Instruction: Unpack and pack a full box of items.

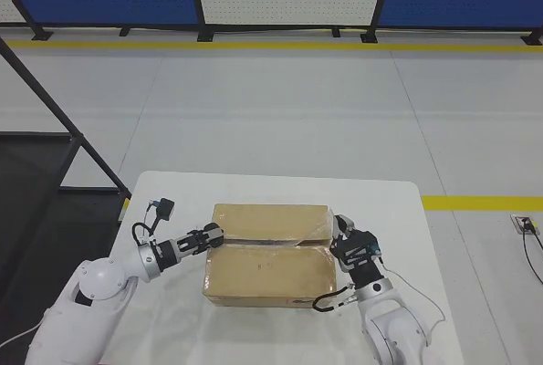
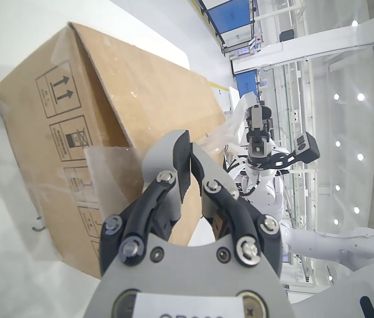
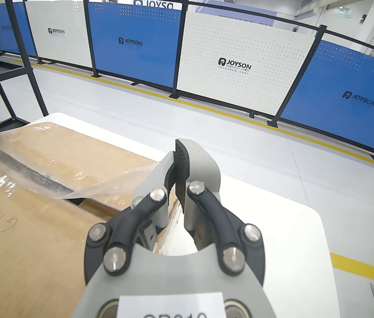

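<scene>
At the cardboard box's left end, the left gripper is held closed beside loose tape. The right gripper is closed against peeled tape at the other end. Whether either grips it cannot be told.

**A:** what sort of place is this even?

**B:** factory-style test hall imo. Blue and white perforated fence panels on the far side, yellow floor lines, pale shiny floor, rows of ceiling spotlights.

Top view overhead; 2 wrist views close; all share box.
</scene>
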